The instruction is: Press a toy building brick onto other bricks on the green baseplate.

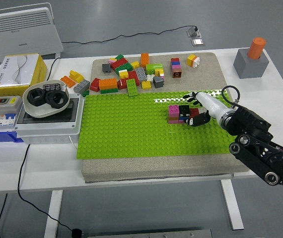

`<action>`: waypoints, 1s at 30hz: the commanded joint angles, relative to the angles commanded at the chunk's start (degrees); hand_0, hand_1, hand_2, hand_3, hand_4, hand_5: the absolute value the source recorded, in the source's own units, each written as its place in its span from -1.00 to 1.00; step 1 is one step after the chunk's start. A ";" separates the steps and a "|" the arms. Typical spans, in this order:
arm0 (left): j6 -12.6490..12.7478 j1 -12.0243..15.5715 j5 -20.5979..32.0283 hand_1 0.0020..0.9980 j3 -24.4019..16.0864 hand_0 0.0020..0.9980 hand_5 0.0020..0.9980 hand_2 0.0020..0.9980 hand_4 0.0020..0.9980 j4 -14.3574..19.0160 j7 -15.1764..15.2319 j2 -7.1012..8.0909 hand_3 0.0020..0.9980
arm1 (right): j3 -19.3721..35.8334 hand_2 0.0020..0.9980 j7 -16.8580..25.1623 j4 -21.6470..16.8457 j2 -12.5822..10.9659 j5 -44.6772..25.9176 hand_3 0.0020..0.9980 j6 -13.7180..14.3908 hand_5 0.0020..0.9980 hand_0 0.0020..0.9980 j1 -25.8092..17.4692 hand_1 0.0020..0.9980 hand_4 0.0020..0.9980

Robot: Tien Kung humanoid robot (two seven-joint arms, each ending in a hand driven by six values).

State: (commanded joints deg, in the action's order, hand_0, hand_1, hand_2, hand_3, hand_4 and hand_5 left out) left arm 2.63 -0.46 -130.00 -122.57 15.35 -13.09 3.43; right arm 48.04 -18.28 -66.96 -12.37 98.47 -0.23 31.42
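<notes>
While the right hand [197,110] sits low over the baseplate [126,134], its fingers [190,97] look spread above and beside the brick stack [180,113], and whether they grip anything cannot be told from this view. The stack stands right of the baseplate's centre: a pink brick [173,109] on its left end, a black brick [184,110] beside it, a red one [194,112] next, towards the palm, brown and darker pieces beneath.

The risk, as a judgement: if the hand bears down off-centre, the top brick may seat crooked, with one end raised. A sideways drag of the fingers could pry the small stack off its studs or skid the baseplate on the beige mat [156,171] under it. Should the fingers lift while caught on an edge, the brick may come up with them.

Much is hard to read. The thumb and fingertips blend into the black brick, so the contact cannot be made out. It is also unclear whether the top bricks are fully seated. The loose bricks [131,74] lie well apart at the mat's far side. The left arm is out of view.
</notes>
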 joint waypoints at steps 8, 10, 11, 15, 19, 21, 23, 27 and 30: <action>0.01 -0.05 0.00 0.44 -0.08 0.56 -0.31 0.24 0.25 0.02 0.00 -0.03 -0.08 | 0.11 0.70 -0.14 -0.06 -0.02 0.07 0.64 -0.01 -0.51 0.67 0.05 0.65 0.91; 0.01 -0.04 0.00 0.44 -0.11 0.56 -0.31 0.24 0.25 0.02 0.00 -0.05 -0.08 | 0.13 0.70 -0.12 -0.09 -0.02 0.06 0.64 0.00 -0.51 0.67 0.04 0.65 0.91; 0.01 -0.04 0.00 0.44 -0.12 0.56 -0.31 0.24 0.25 0.02 0.00 -0.05 -0.08 | 0.14 0.70 -0.11 -0.12 -0.03 0.09 0.64 0.00 -0.51 0.67 0.04 0.65 0.91; 0.01 -0.02 0.00 0.44 -0.17 0.56 -0.31 0.25 0.25 0.01 0.00 -0.09 -0.08 | 0.37 0.70 -0.17 -0.73 -0.26 0.70 0.64 -0.33 -0.51 0.67 0.07 0.65 0.91; 0.01 0.03 0.00 0.44 -0.29 0.56 -0.31 0.25 0.25 -0.02 -0.01 -0.14 -0.08 | 1.24 0.71 -1.20 -3.19 -1.19 4.39 0.64 -1.74 -0.50 0.68 0.37 0.66 0.92; 0.00 0.02 0.00 0.44 -0.35 0.56 -0.31 0.25 0.25 -0.04 -0.02 -0.14 -0.08 | 2.10 0.71 -2.02 -5.42 -1.96 6.98 0.64 -2.91 -0.50 0.68 0.61 0.66 0.92; -0.01 0.01 0.00 0.44 -0.40 0.56 -0.31 0.25 0.25 -0.05 -0.02 -0.15 -0.08 | 2.90 0.71 -2.44 -7.50 -2.62 9.47 0.64 -3.54 -0.50 0.68 0.68 0.66 0.92; -0.07 0.03 0.00 0.44 -0.50 0.56 -0.31 0.25 0.25 -0.09 -0.03 -0.14 -0.08 | 3.49 0.73 -1.47 -11.41 -3.75 14.48 0.61 -1.02 -0.38 0.75 0.07 0.70 0.97; -0.10 0.09 0.00 0.44 -0.58 0.56 -0.31 0.25 0.25 -0.11 -0.03 -0.18 -0.08 | 3.13 0.73 0.72 -13.07 -4.33 17.72 0.61 2.31 -0.38 0.75 -0.70 0.70 0.97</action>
State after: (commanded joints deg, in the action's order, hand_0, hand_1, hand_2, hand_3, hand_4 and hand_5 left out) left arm 2.53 -0.36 -130.00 -123.15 15.24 -13.12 3.26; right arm 51.17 -17.56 -80.04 -16.70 116.18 2.08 30.72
